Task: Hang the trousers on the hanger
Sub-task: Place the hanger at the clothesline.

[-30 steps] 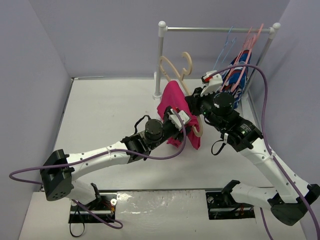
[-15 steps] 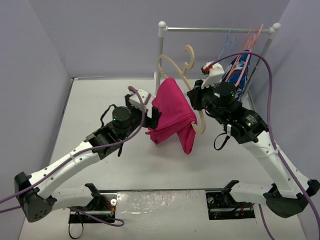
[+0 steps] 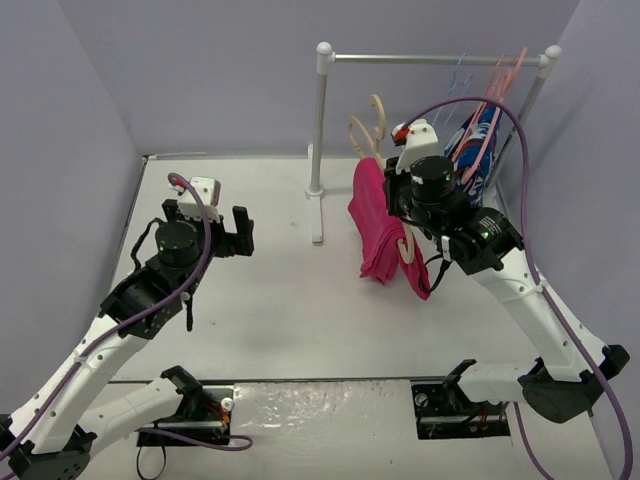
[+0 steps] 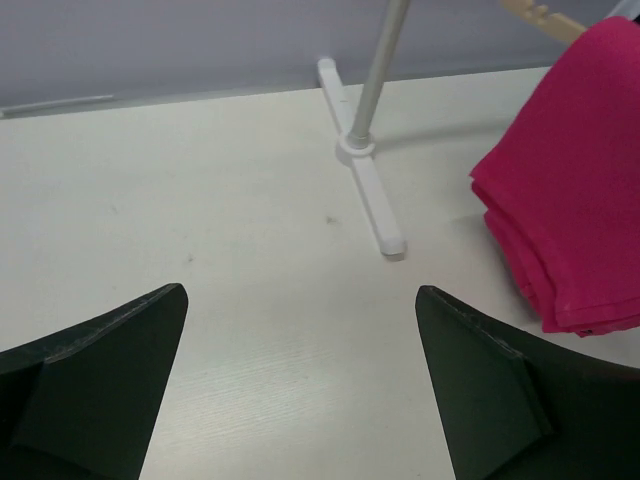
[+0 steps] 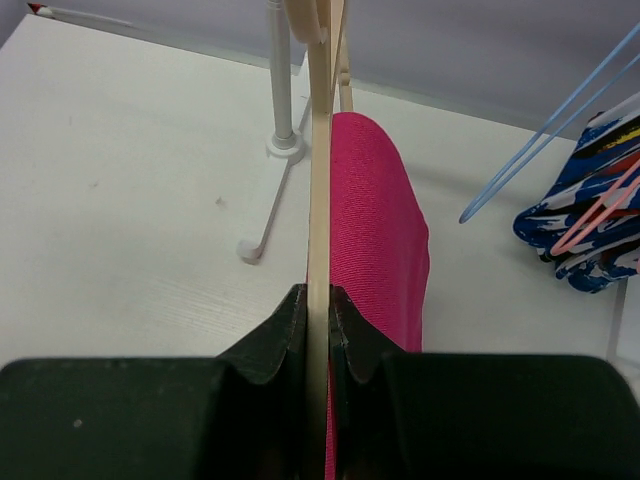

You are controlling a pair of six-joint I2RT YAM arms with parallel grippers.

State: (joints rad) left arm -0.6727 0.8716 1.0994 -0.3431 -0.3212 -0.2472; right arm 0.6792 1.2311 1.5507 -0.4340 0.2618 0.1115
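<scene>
Magenta-pink cloth trousers (image 3: 378,225) are draped over the thick pale beige wooden hanger (image 3: 372,125), pinched edge-on by the right claw (image 5: 318,305) above the table (image 3: 250,300) toward its far edge, hook uppermost near the grey rail (image 3: 430,59), while the left claw (image 4: 300,290) is spread wide, well apart leftward.

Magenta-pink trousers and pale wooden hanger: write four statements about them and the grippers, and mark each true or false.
1. The bright magenta-pink cloth trousers hang draped over the thick pale beige wooden hanger. True.
2. The left gripper is shut on the trousers. False: it is open, empty and apart from them.
3. The right gripper is shut on the hanger. True.
4. The hanger's hook rests on the white clothes rack's rail. False: the hook is off the rail.
</scene>
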